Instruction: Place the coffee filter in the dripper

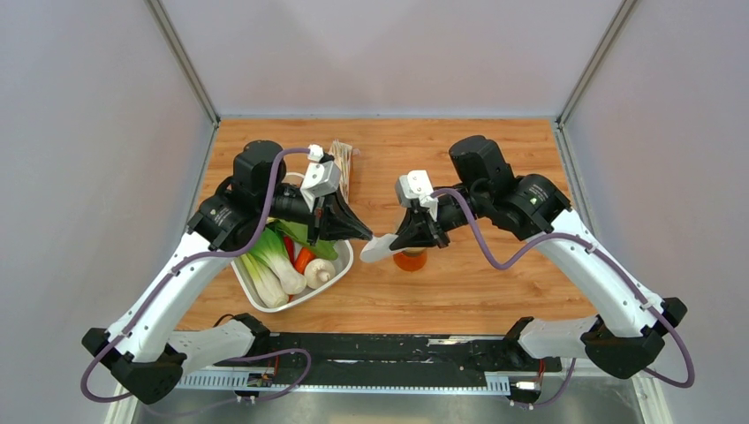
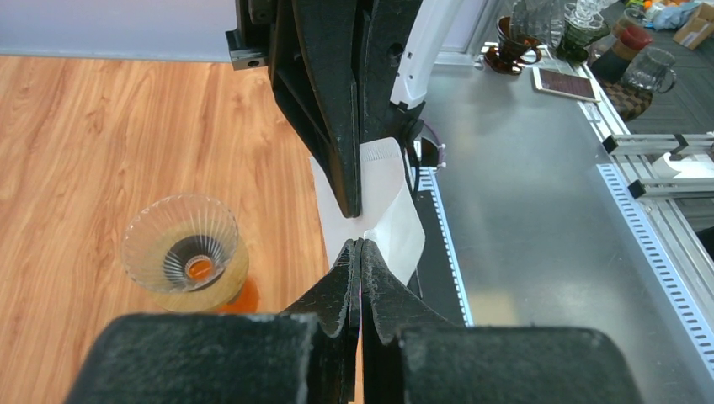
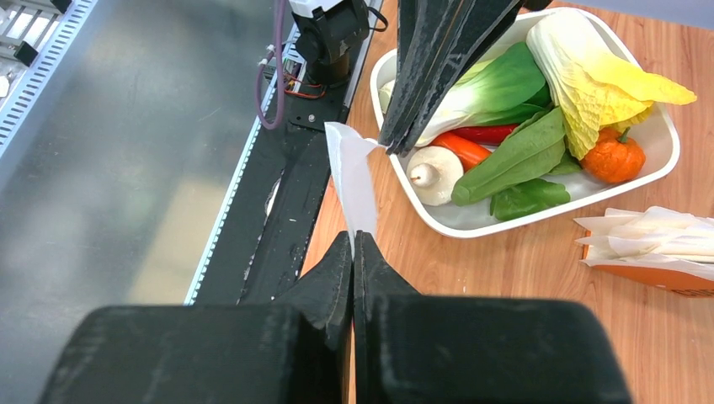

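Left fingers [image 2: 335, 290], right fingers [image 3: 333, 279] closed, both pinching coffee filter [image 2: 397, 220].

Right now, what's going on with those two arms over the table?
The left claw and the right claw are both shut on the coffee filter, each pinching a different edge, so the white paper hangs in the air between them. The dripper stands empty on an orange-tinted vessel on the wooden table. The filter is not in it yet.
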